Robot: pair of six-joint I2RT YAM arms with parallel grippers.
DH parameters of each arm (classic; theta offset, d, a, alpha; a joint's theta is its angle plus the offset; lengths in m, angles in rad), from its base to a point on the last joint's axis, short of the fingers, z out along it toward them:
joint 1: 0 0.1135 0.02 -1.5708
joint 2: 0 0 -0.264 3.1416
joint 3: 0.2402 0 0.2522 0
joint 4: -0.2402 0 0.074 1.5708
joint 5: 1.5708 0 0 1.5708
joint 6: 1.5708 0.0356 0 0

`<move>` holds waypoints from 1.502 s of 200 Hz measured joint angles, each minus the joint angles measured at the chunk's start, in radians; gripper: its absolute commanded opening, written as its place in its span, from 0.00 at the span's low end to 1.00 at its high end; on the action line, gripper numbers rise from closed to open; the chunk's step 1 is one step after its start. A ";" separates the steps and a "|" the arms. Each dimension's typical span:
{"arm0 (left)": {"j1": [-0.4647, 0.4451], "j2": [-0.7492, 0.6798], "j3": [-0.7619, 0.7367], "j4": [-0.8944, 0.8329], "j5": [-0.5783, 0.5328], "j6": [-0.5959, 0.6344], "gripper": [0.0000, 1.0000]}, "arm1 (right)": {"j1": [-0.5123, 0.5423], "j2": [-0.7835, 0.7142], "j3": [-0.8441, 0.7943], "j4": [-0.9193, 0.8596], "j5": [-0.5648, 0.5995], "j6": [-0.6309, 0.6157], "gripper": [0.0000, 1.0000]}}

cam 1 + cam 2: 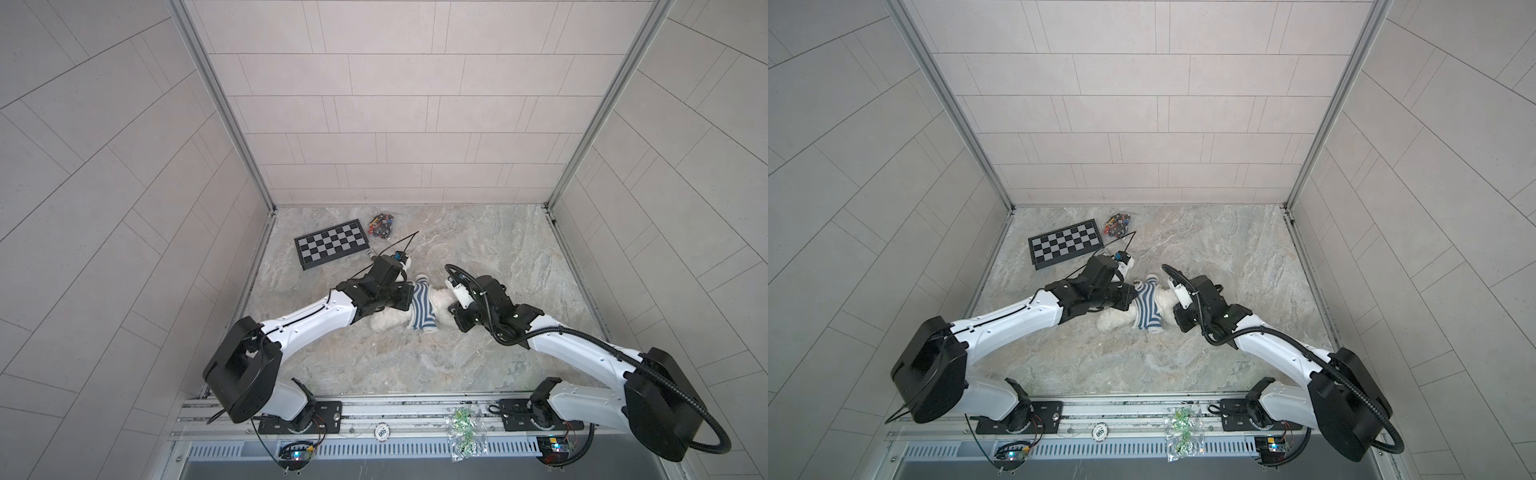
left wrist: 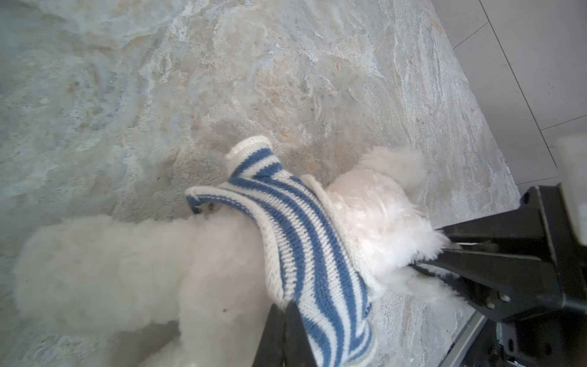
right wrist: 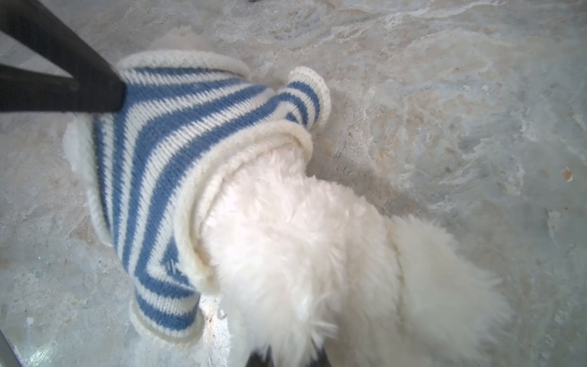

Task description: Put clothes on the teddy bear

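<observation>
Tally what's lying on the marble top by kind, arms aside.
teddy bear: 1
striped sweater, partly pulled onto the bear: 1
checkerboard: 1
bag of small coloured parts: 1
small grey object by the checkerboard: 1
Total: 5
</observation>
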State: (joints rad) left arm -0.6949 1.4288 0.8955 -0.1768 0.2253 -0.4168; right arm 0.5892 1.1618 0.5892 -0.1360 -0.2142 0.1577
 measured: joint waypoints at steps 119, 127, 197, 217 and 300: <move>-0.076 -0.057 -0.083 0.055 -0.006 0.020 0.12 | 0.027 -0.155 -0.059 -0.053 0.011 0.035 0.00; -0.086 -0.071 -0.111 0.077 -0.006 0.005 0.19 | 0.029 -0.154 -0.059 -0.056 0.014 0.038 0.00; -0.209 -0.286 -0.351 0.210 -0.050 -0.183 0.38 | 0.038 -0.161 -0.059 -0.077 0.032 0.056 0.00; -0.252 -0.261 -0.351 0.258 -0.061 -0.217 0.40 | 0.042 -0.161 -0.059 -0.078 0.035 0.058 0.00; -0.270 -0.092 -0.342 0.328 -0.128 -0.267 0.15 | 0.052 -0.171 -0.059 -0.079 0.043 0.064 0.00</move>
State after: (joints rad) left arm -0.9649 1.3373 0.5537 0.1516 0.0971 -0.6838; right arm 0.6415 0.9905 0.5304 -0.2146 -0.1707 0.2222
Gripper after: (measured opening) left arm 0.231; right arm 0.102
